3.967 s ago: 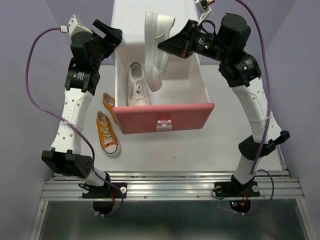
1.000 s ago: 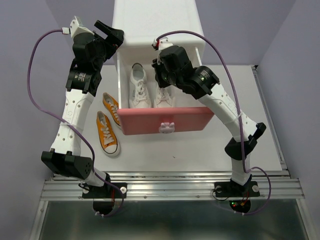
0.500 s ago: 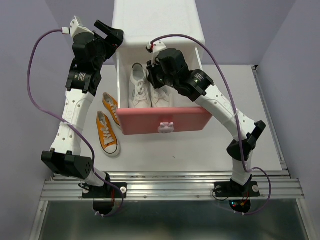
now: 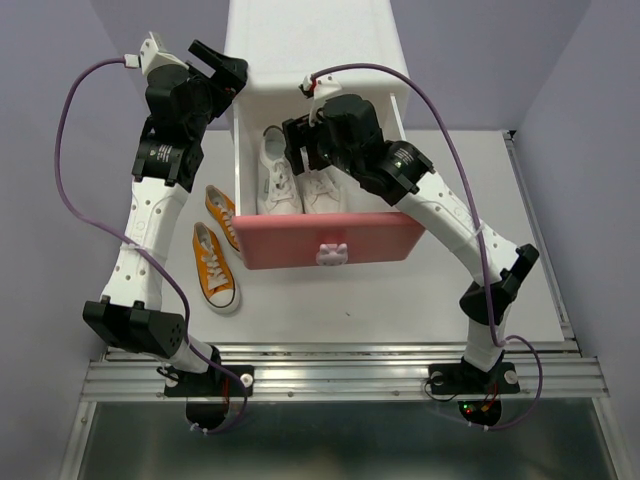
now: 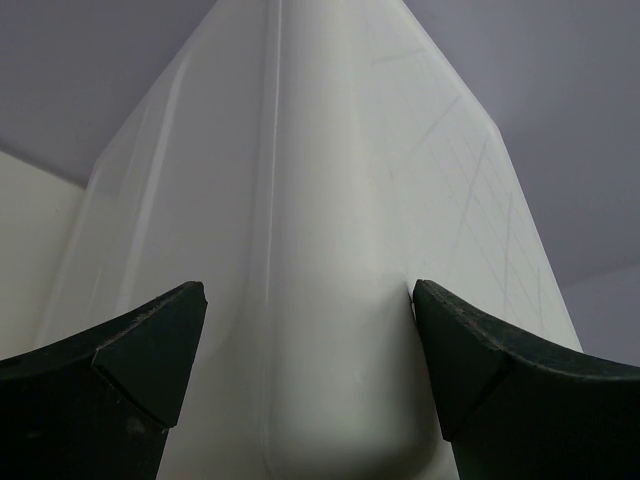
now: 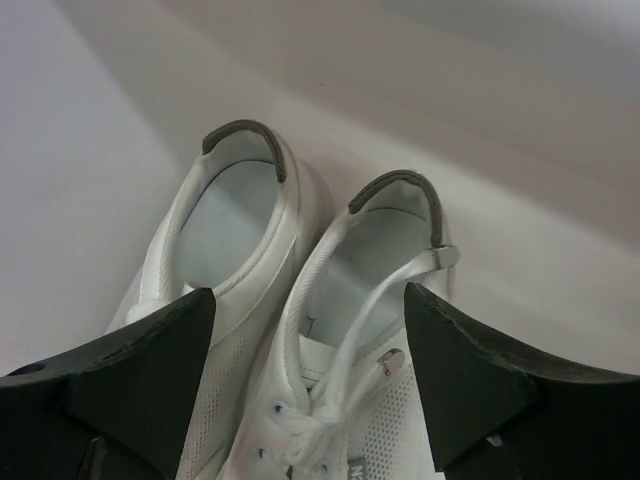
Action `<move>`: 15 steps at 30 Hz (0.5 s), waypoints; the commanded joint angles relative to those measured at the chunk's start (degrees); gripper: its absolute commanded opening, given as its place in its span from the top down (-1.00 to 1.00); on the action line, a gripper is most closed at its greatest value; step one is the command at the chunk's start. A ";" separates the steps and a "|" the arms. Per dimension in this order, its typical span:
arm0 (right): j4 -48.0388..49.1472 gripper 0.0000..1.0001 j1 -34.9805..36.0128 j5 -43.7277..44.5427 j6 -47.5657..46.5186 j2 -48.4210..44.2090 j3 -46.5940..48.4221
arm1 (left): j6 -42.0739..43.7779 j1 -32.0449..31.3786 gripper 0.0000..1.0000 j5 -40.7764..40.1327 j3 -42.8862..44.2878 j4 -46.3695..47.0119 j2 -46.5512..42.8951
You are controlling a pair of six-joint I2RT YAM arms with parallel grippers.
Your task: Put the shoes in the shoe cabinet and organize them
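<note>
The right gripper (image 4: 298,150) hangs low over the pulled-out upper drawer (image 4: 370,236) of the shoe cabinet (image 4: 310,40). Its jaws are spread wide and hold nothing. In the right wrist view its two dark fingers (image 6: 120,390) frame the white sneakers (image 6: 240,225), which lie side by side in the drawer with their toes toward the pink front. The fingers seem just clear of the shoes, though the angle makes that hard to judge.

The left gripper (image 4: 218,68) is raised at the cabinet's front left corner. Its jaws are also parted, straddling the rounded white edge (image 5: 320,250) without clamping it. One fingertip (image 5: 440,310) may be brushing the wall.

The orange sneakers (image 4: 214,264) lie on the table (image 4: 400,300), just left of the drawer, one behind the other.
</note>
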 commanded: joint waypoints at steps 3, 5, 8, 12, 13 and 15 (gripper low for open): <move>5.16 -0.75 -0.01 3.21 -1.03 -2.85 4.96 | 7.69 1.08 -0.88 -1.92 -4.69 -24.30 2.73; 6.39 -0.82 -0.01 3.03 -0.94 -3.29 5.85 | 7.77 0.99 -0.88 -1.83 -4.52 -24.21 2.64; 10.60 -1.00 -0.01 1.54 -0.77 -4.96 6.03 | 7.69 0.99 -0.88 -1.74 -4.52 -24.21 2.46; 16.32 -1.00 -0.01 -3.36 1.16 -8.21 3.92 | 7.77 0.99 -0.88 -1.57 -4.52 -24.30 2.03; 16.59 -1.00 -0.01 -4.52 1.52 -9.26 3.39 | 7.86 1.08 -0.88 -1.57 -4.61 -24.21 1.94; 16.68 -1.00 -0.01 -7.76 3.26 -10.32 3.04 | 8.04 0.99 -0.88 -1.56 -4.78 -24.38 1.85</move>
